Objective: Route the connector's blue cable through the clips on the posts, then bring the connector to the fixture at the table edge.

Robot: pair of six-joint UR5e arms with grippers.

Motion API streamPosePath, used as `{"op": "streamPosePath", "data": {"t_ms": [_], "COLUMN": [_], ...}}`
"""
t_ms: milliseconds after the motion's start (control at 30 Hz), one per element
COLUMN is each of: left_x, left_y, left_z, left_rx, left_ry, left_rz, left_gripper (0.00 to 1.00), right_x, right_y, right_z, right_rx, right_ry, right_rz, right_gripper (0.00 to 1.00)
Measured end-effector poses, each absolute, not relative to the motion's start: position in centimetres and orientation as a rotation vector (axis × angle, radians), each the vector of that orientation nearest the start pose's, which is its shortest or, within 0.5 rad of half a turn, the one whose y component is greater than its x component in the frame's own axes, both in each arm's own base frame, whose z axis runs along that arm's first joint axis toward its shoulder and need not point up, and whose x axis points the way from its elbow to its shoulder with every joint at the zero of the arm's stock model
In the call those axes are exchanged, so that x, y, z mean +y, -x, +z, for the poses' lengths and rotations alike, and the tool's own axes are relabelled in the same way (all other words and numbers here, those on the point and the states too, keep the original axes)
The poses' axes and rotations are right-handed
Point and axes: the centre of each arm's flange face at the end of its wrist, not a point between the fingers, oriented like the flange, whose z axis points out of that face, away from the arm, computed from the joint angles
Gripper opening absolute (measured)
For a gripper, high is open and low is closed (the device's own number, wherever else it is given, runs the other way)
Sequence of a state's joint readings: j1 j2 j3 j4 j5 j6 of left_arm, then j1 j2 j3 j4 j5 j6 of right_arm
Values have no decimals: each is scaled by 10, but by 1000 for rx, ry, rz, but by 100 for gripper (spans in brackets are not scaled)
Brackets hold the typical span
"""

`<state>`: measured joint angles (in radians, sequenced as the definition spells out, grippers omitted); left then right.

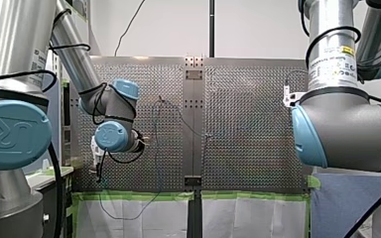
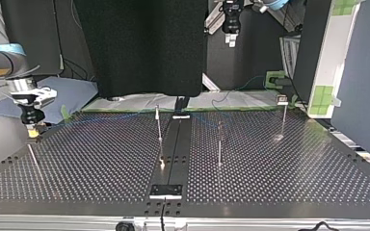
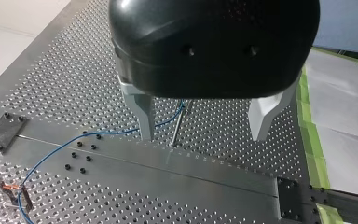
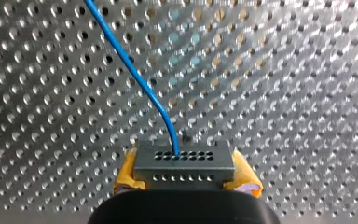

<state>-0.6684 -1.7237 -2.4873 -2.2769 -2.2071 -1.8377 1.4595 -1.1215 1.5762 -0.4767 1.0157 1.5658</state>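
Connector point(image 4: 184, 165) is gripped between the yellow pads point(image 4: 127, 180) of my right claw point(image 4: 185, 181), above the table point(image 4: 284, 93) and well apart from the centre rail point(image 2: 172, 154). Blue cable point(image 4: 135, 74) leaves the connector's upper face and, further on, crosses the centre rail. My left claw point(image 3: 204, 133) hangs open above the centre rail's edge, a thin post point(image 3: 178, 126) standing below its gap.

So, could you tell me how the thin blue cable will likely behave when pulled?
Probably floppy: the thin blue cable lies in loose curves across the perforated metal table. Likely light, so it should trail behind the dark grey connector block easily.
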Motion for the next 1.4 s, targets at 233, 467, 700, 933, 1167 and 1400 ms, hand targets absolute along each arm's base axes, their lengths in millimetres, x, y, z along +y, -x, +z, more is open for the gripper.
{"op": "streamPosePath", "data": {"t_ms": [233, 467, 700, 933, 1167, 1400], "left_x": [-250, -250, -250, -249, -249, -249], "left_y": [-199, -200, -201, -202, -202, -202], "left_z": [125, 125, 125, 125, 125, 125], "left_rx": [1735, 1735, 1734, 1733, 1732, 1733], "left_ry": [106, 107, 109, 111, 111, 110], "left_rz": [-119, -115, -115, -116, -116, -116], "left_gripper": [100, 100, 100, 100, 100, 100], "right_x": [-644, -646, -648, -652, -658, -660], "right_y": [-111, -101, -97, -100, -103, -105], "right_z": [279, 278, 279, 282, 278, 279], "right_rx": [-930, -957, -960, -952, -957, -953], "right_ry": [-1526, -1503, -1495, -1494, -1505, -1506], "right_rz": [1544, 1516, 1511, 1517, 1517, 1520], "right_gripper": [0, 0, 0, 0, 0, 0]}}
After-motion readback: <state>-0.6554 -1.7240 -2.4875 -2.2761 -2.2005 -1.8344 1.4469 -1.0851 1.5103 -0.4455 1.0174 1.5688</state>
